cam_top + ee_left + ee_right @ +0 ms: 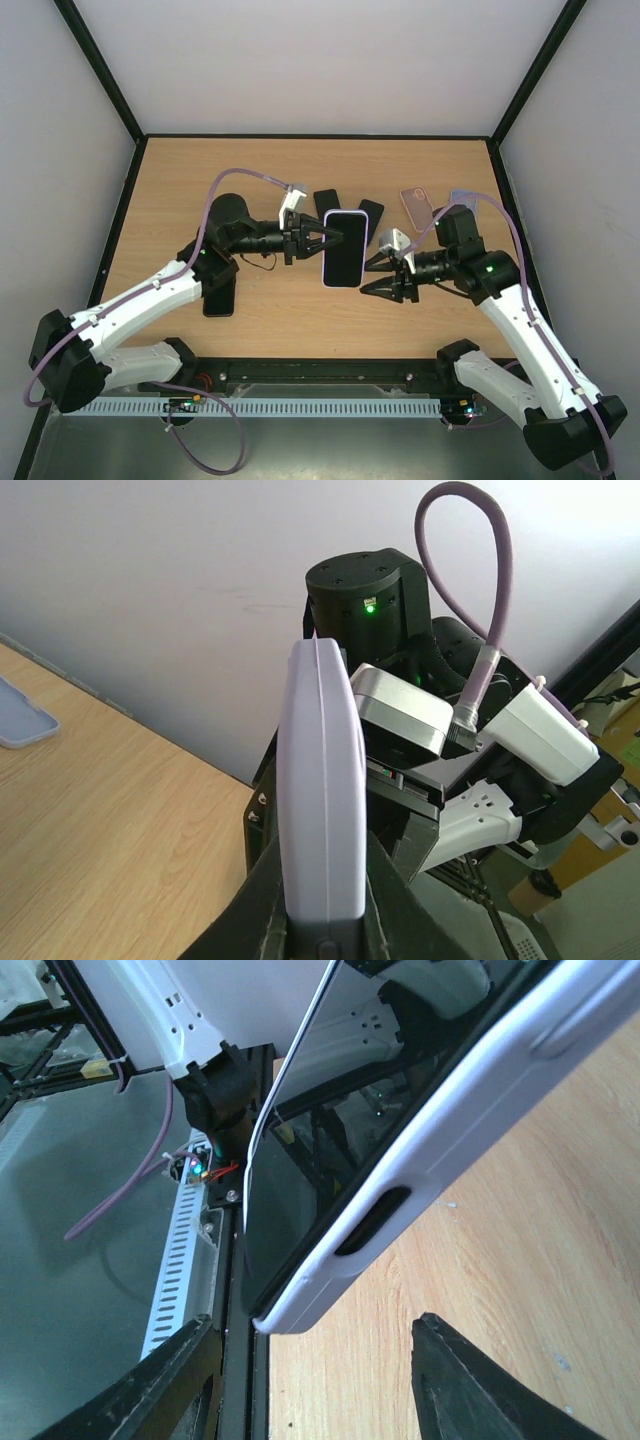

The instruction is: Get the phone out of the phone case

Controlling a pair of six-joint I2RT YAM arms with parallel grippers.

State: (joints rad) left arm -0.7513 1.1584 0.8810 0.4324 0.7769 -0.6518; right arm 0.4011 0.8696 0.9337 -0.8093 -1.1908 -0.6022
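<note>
The phone [343, 250], dark screen up, sits in a pale lavender phone case [341, 283] and is held high above the middle of the table. My left gripper [325, 238] is shut on its left edge; in the left wrist view the case's rim [320, 790] stands upright between the black fingers [400, 900]. My right gripper [364, 279] is open just right of the phone's near corner. In the right wrist view the case's corner [300, 1305] with its cut-out slot hangs just beyond the two spread fingertips [470, 1380], touching neither, and the glossy screen [300, 1190] faces left.
Behind the held phone lie two black phones [327, 202] [371, 212], a pink case [417, 207] and a lavender case [462, 198]. Another black phone [219, 297] lies by the left arm. A pale case [20, 715] shows at the left wrist view's edge.
</note>
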